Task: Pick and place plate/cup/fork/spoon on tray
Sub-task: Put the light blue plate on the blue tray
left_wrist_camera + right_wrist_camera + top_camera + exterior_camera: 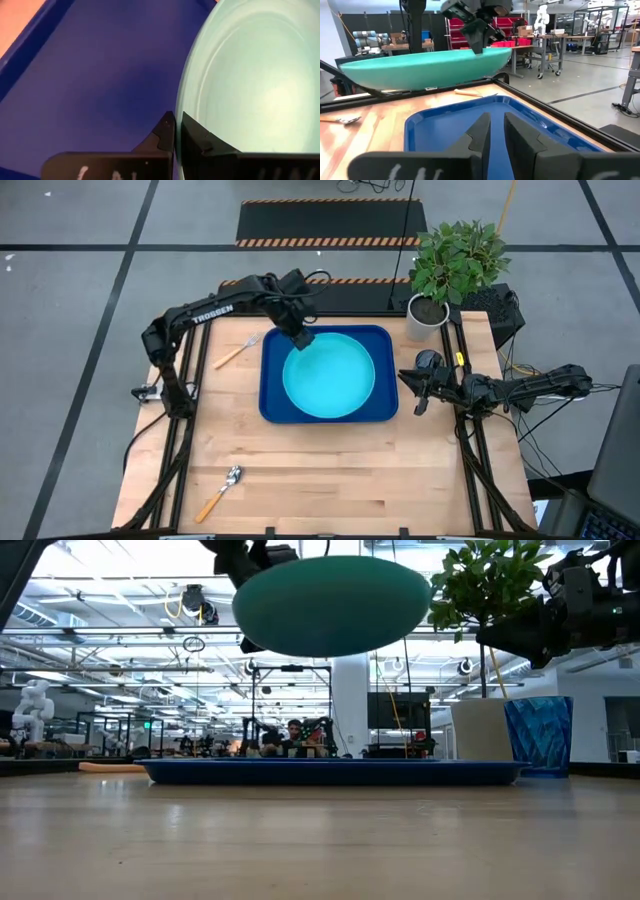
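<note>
Low view: round smooth plate (330, 605) above flat rimmed tray (330, 772).

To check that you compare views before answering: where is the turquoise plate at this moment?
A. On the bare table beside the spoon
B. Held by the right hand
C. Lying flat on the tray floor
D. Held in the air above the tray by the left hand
D: in the low view the plate hangs well above the tray, its rim pinched by the left hand.

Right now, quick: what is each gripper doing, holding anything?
Left gripper: shut on the plate rim, holding it above the tray.
Right gripper: beside the tray's right edge, holding nothing; slightly open.
</note>
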